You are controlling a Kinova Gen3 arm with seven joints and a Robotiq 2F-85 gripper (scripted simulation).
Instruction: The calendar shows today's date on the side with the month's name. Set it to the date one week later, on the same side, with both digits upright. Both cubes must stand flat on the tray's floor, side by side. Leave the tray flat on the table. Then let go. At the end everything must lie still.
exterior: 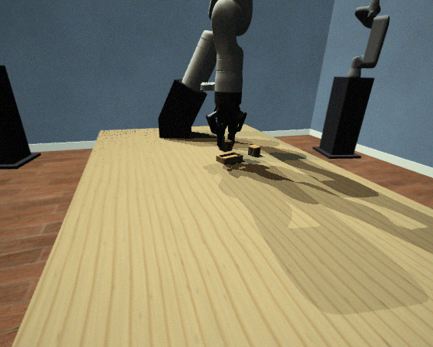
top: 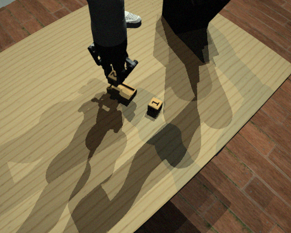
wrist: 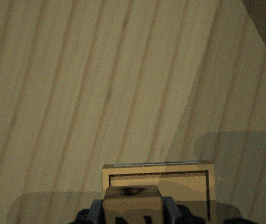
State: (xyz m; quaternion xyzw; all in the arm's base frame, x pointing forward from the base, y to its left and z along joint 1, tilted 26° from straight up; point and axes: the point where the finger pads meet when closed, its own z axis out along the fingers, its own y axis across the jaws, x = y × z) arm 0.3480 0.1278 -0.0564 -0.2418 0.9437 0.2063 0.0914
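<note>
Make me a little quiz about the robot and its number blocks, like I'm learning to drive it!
1. True or false: the gripper is holding a cube.
2. Which digit is on top of the cube on the table?
3. Fill in: the tray stands on the ____.

Key: 1. true; 2. 1; 3. table

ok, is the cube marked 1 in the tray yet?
No, the cube marked 1 stands on the table beside the tray, with a gap between them.
</note>
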